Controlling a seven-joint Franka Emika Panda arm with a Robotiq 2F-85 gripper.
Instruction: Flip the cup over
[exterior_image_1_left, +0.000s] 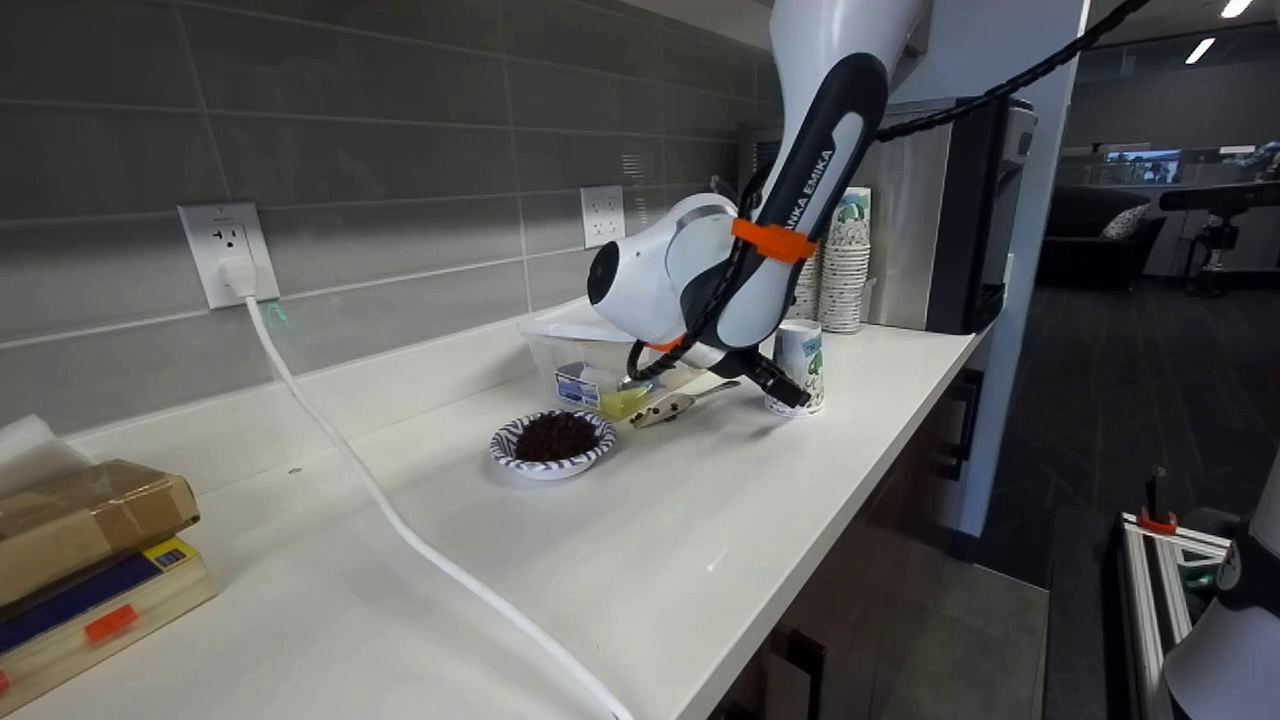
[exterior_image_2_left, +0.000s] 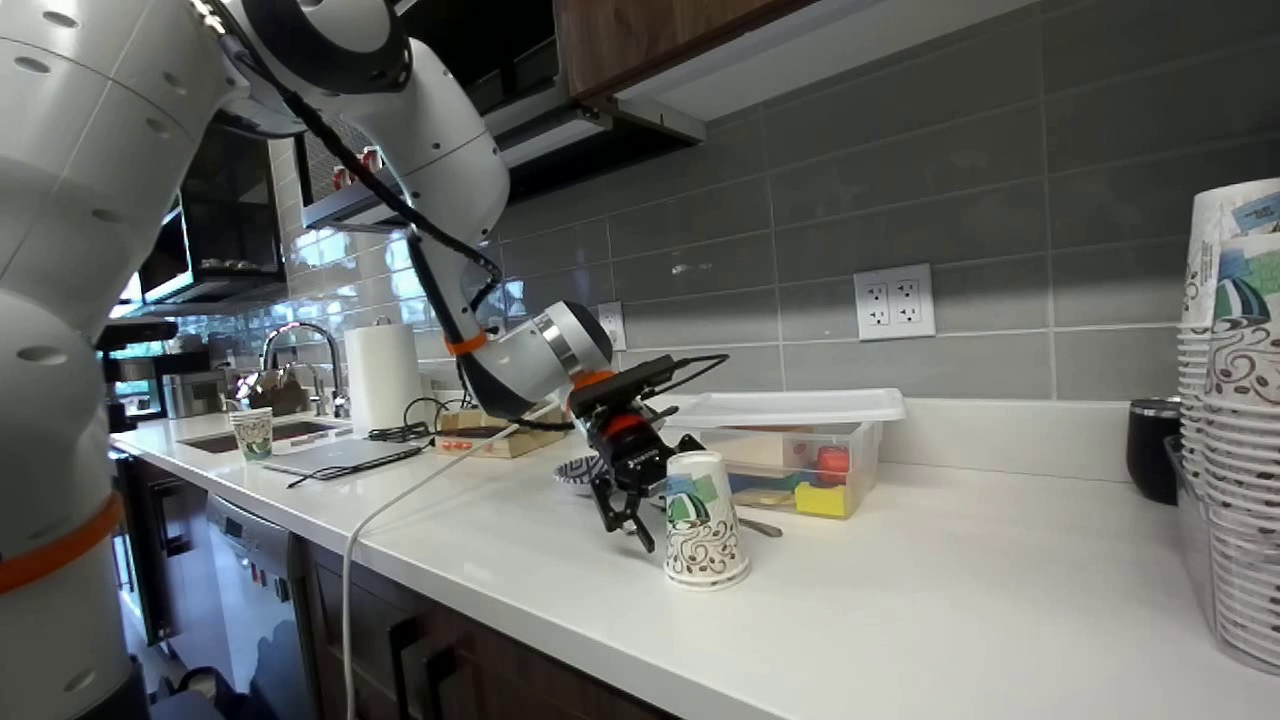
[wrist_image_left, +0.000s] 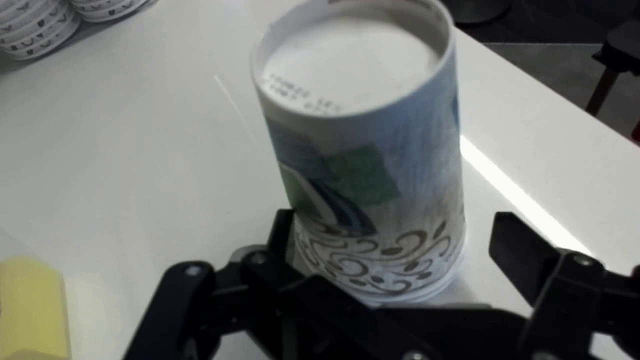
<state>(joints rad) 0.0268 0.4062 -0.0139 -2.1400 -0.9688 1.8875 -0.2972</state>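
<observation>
Cup (wrist_image_left: 360, 175) base-up on bench (wrist_image_left: 175, 150), 12 o'clock of end effector (wrist_image_left: 395, 227) in wrist view. Jaws spread, nothing gripped; fingers (wrist_image_left: 520, 255) at cup's 8 and 4 o'clock, contact at 8 unclear. I'd nudge toward 9, advance, squeeze lightly (paper likely crushes), lift clear before rolling.

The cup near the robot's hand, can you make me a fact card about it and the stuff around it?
Cup: upside down on the counter, closed end up
Cup's colors: white, blue, green, brown
Hand: open, beside the cup, not holding it
Bowl: dark brown stuff inside
Clear tub: yellow block inside
Tall cup stacks: beside the metal machine
</observation>
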